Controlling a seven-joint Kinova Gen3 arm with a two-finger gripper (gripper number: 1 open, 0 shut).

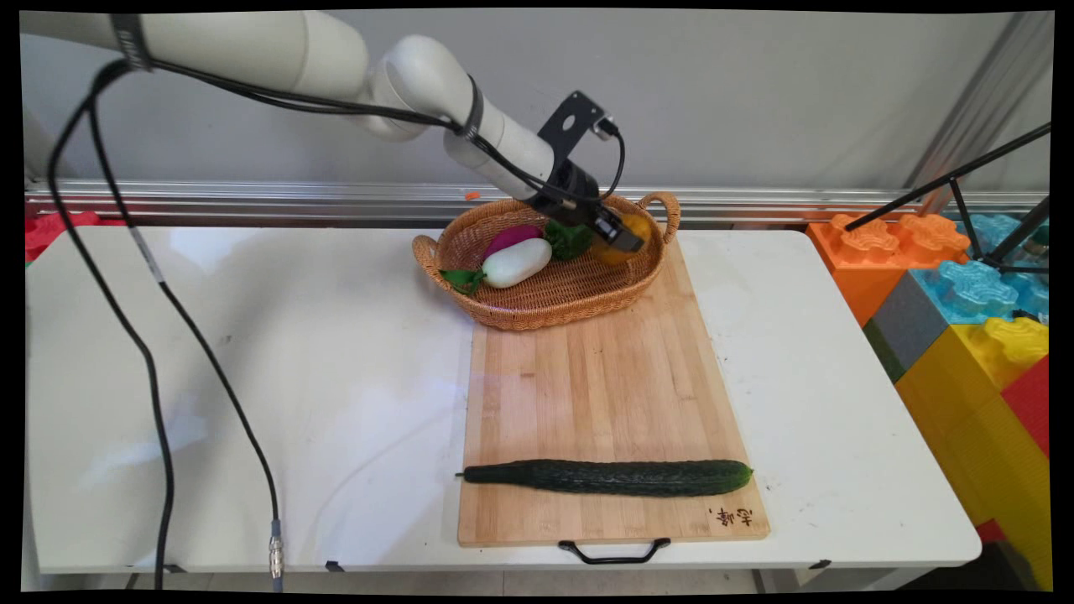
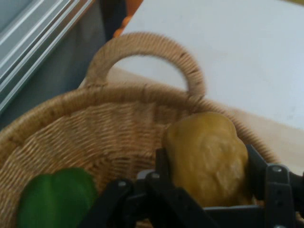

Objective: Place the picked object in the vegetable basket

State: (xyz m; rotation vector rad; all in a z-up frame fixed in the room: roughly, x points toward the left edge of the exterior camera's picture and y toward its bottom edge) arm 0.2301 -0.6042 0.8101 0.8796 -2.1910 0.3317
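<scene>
My gripper (image 1: 625,239) reaches down into the right end of a wicker basket (image 1: 537,321) at the far end of a wooden cutting board (image 1: 604,386). It is shut on a lumpy yellow vegetable (image 1: 638,225), which fills the space between the fingers in the hand view (image 2: 206,154). The yellow vegetable (image 2: 204,156) sits close to the basket's handle (image 2: 147,45). Left of the gripper in the basket lie a green vegetable (image 1: 569,240), a white radish (image 1: 516,262) and a purple vegetable (image 1: 512,237). In the hand view the green vegetable (image 2: 54,199) shows at the lower left.
A long dark cucumber (image 1: 608,476) lies across the near end of the board. Coloured foam blocks (image 1: 965,310) and a black tripod (image 1: 990,210) stand off the table's right side. Black cables (image 1: 151,377) hang over the table's left part.
</scene>
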